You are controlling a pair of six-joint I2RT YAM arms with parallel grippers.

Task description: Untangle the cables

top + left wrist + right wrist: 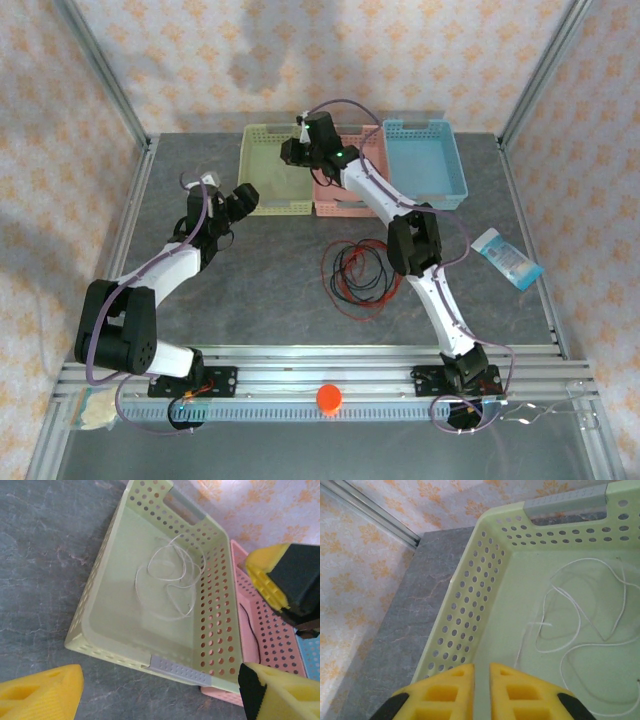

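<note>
- Seen from above: red and black cables [358, 272] coiled on table [250, 290].
- Seen from wrists: white cable [172, 580] laid in green basket [215, 645].
- Left gripper [160, 695]: spread wide.
- Right gripper [481, 685]: barely parted.

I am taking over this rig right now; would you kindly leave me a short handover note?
Left pincer: open, empty, beside the green basket.
Right pincer: barely parted, empty, above the green basket.
White cable: lies loose in the green basket, on its own.
Red and black cables: looped together on the table.
Done: white cable separated.
Left: part the red from the black.
</note>
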